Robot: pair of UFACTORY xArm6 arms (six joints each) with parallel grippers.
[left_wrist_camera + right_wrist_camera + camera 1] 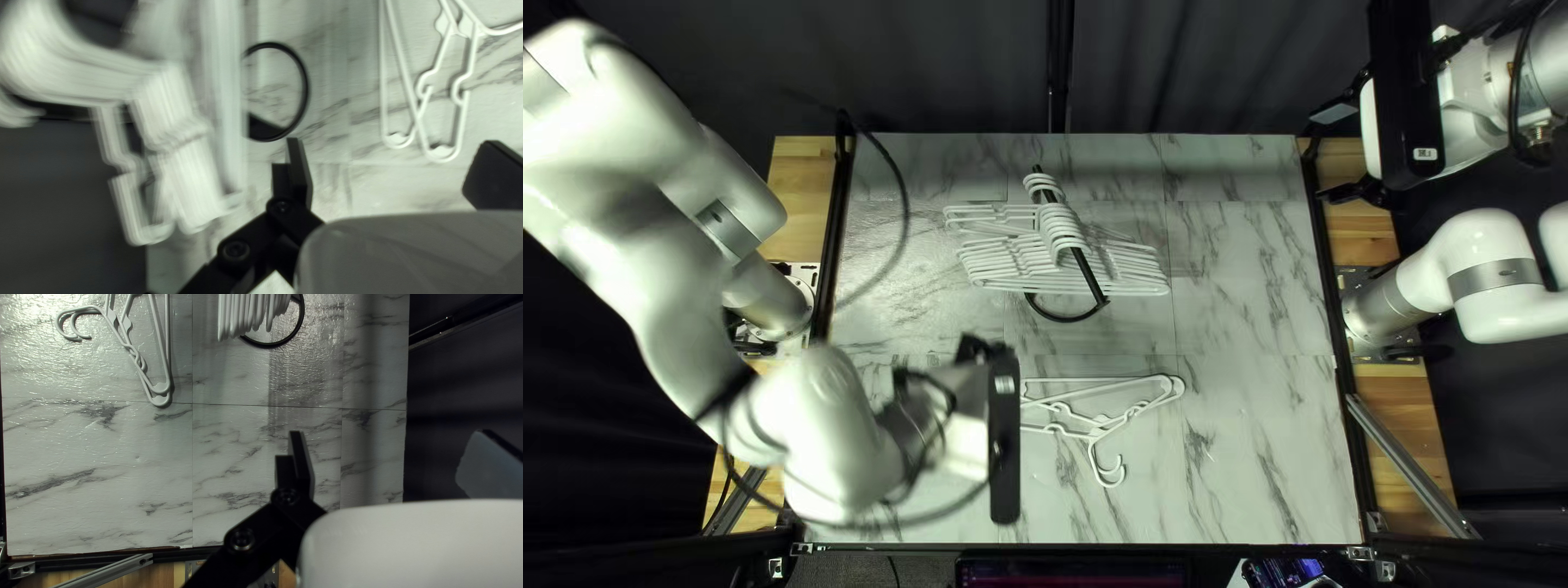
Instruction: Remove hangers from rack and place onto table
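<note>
My left gripper (980, 351), blurred in the top left view, is above the table left of two or so white hangers (1105, 419) lying flat. Several white hangers (1067, 267) hang bunched on the black rack (1087, 272) beyond it. In the left wrist view the left gripper (396, 173) is open with nothing held; the flat hangers (382, 76) lie ahead, and the hung ones (180, 169) are blurred to one side. At the table's far right corner is my right gripper (1334, 152), raised. The right wrist view shows the right gripper (393, 461) open and holding nothing.
The rack's curved black base (1067, 318) rests on the marble-patterned table (1252, 479). Black rails (1345, 359) run along the table's sides. A dark cable loops from the left arm, and a dark curtain (1220, 76) hangs behind.
</note>
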